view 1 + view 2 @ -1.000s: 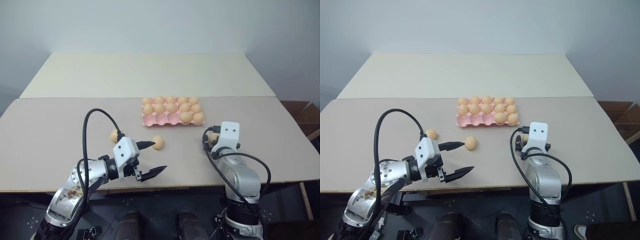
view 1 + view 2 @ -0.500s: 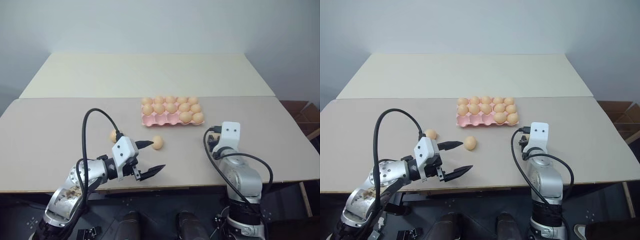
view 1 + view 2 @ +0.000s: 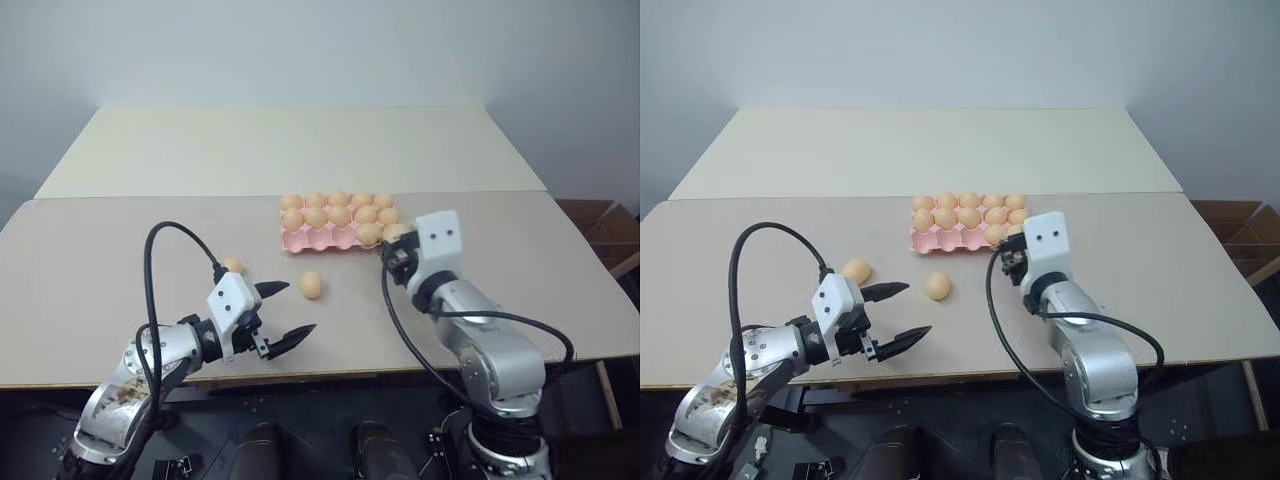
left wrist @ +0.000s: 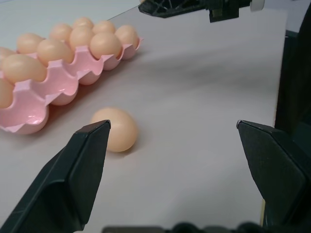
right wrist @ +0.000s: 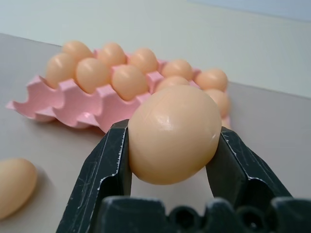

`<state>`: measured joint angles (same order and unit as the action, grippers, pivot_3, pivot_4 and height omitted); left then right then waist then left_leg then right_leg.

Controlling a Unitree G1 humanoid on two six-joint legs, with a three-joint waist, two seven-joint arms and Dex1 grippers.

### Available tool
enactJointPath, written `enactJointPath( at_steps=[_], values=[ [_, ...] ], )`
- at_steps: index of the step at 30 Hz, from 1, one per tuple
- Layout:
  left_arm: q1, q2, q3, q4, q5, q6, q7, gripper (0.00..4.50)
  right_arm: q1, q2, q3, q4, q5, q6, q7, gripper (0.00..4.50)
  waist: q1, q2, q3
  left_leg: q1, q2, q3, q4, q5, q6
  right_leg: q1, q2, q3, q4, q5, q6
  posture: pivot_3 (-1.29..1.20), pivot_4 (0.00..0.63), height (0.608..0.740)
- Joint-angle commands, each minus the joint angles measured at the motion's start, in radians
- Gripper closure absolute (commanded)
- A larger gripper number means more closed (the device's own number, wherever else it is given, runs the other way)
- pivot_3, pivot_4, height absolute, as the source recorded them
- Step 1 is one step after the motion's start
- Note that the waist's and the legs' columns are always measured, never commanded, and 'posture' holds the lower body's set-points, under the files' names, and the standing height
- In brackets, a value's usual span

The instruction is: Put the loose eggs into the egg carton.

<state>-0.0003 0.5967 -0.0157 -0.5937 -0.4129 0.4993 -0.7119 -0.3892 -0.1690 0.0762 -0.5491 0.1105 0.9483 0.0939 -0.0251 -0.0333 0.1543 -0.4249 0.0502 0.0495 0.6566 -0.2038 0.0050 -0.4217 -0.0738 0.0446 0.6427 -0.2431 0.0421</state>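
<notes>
The pink egg carton lies mid-table with eggs in most cups; its near-left cups are bare. My right gripper is shut on a tan egg, held above the table just in front of the carton's near-right corner. Two loose eggs rest on the table: one in front of the carton, also in the left wrist view, and one further left. My left gripper is open and empty, close to the front edge, pointing at the nearer loose egg.
A second, paler table butts against the far side of this one. Cardboard boxes stand off the right end. Black cables loop up from both wrists. The table's front edge runs just below the left gripper.
My right gripper has shut on the egg that lay by it on the table, then risen and swung left toward the carton's near-right corner. The left gripper drifted slightly left, still open.
</notes>
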Motion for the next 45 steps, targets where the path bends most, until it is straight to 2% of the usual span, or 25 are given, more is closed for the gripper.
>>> enactJointPath(
  at_steps=[1,16,23,29,30,31,35,41,45],
  values=[
    [0.013,0.004,0.027,-0.023,0.006,-0.028,0.014,0.00,-0.054,-0.015,0.046,0.070,-0.033,-0.099,0.021,2.53,0.000,0.000,0.000,0.000,0.000,0.000,0.000,0.000,0.000,0.000,0.000,0.000,0.000,0.000,0.000,0.00,0.150,0.740],
    [0.080,0.008,0.058,-0.042,0.021,-0.057,0.033,0.00,-0.206,0.077,0.129,0.458,-0.114,-0.324,0.034,2.53,0.000,0.000,0.000,0.000,0.000,0.000,0.000,0.000,0.000,0.000,0.000,0.000,0.000,0.000,0.000,0.00,0.150,0.740],
    [0.082,0.006,0.049,-0.044,0.027,-0.061,0.041,0.00,-0.246,0.103,0.120,0.580,-0.137,-0.385,0.025,2.53,-0.007,0.000,0.000,0.000,0.000,0.000,0.000,0.000,0.000,0.000,0.000,0.000,0.000,0.000,0.000,0.00,0.150,0.740],
    [0.085,0.003,0.045,-0.049,0.029,-0.059,0.044,0.00,-0.264,0.116,0.101,0.626,-0.141,-0.403,0.012,0.49,-0.013,0.000,0.000,0.000,0.000,0.000,0.000,0.000,0.000,-0.001,0.000,0.000,0.001,0.000,0.000,0.00,0.150,0.740],
    [0.088,0.003,0.046,-0.051,0.029,-0.059,0.044,0.00,-0.264,0.118,0.097,0.619,-0.141,-0.399,0.009,0.17,-0.014,0.000,0.000,0.000,0.000,0.000,0.000,0.000,0.000,-0.001,0.000,0.000,0.001,0.000,0.000,0.00,0.150,0.740],
    [0.090,0.003,0.046,-0.053,0.029,-0.058,0.045,0.00,-0.262,0.119,0.096,0.612,-0.141,-0.396,0.008,0.04,-0.015,0.000,0.000,0.000,0.000,0.000,0.000,0.000,0.000,-0.001,0.000,0.000,0.001,0.000,0.000,0.00,0.150,0.740],
    [0.097,0.003,0.049,-0.057,0.029,-0.057,0.050,0.00,-0.239,0.112,0.093,0.538,-0.131,-0.398,0.030,0.04,-0.015,0.000,0.000,0.000,0.000,0.000,0.000,0.000,0.000,-0.001,0.000,0.000,0.001,0.000,0.000,0.00,0.150,0.740],
    [0.104,-0.001,0.053,-0.068,0.021,-0.044,0.065,0.00,-0.118,0.082,0.077,0.252,-0.065,-0.333,0.097,0.04,-0.015,0.000,0.000,0.000,0.000,0.000,-0.002,0.000,0.000,-0.001,-0.001,0.000,0.001,0.000,0.000,0.00,0.150,0.740],
    [0.098,-0.010,0.060,-0.072,0.003,-0.008,0.094,0.00,-0.004,0.007,0.057,0.056,0.020,-0.320,0.205,0.04,-0.011,0.000,0.000,0.000,0.000,0.000,-0.002,0.000,0.000,-0.001,-0.001,0.000,0.001,0.000,0.000,0.00,0.150,0.740]
  ],
)
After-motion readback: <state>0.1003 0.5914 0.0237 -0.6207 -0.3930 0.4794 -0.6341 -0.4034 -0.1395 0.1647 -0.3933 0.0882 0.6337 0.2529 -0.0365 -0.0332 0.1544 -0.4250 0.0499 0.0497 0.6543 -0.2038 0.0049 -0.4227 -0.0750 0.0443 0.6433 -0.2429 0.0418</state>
